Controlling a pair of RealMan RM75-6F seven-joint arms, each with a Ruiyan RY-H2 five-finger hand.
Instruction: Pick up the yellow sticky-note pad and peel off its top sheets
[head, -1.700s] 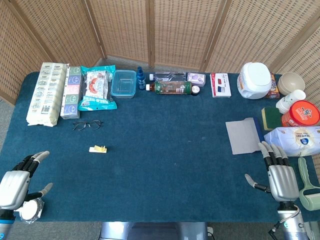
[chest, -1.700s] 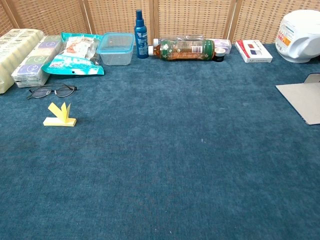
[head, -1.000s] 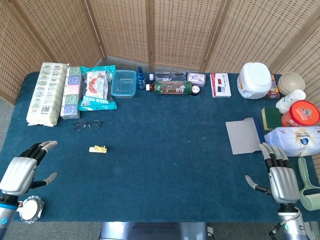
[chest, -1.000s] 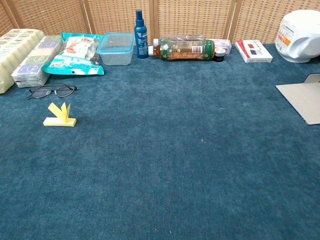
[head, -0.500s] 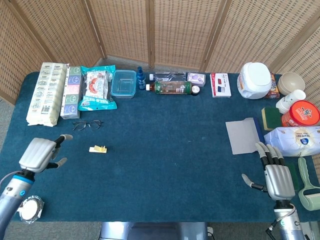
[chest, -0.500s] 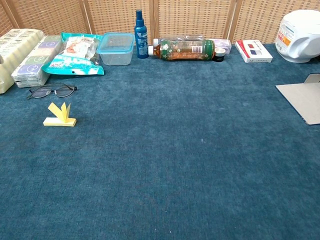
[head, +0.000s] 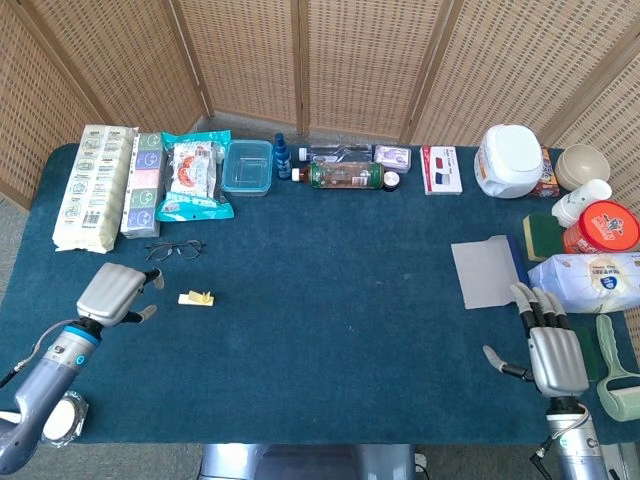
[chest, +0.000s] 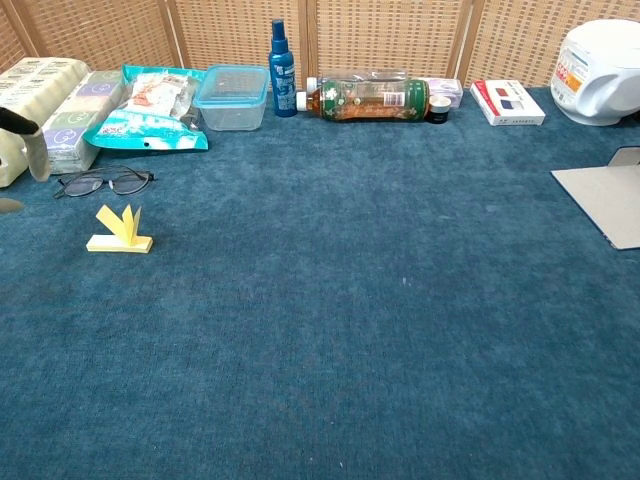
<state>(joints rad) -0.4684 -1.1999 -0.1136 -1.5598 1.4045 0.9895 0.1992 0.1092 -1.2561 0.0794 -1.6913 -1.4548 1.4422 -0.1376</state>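
You are facing a counter covered edge to edge in a dark blue, short-pile cloth. Behind its far edge stands a folding screen of woven tan rattan panels set in brown wooden frames, angled in around both ends. At the left corner you can see a strip of pale grey floor. The light is bright and even, throwing only soft shadows.

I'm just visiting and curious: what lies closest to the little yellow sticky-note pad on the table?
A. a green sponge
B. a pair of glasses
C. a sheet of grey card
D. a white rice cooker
B: the glasses lie just behind the sticky-note pad; the other things sit far across the table.
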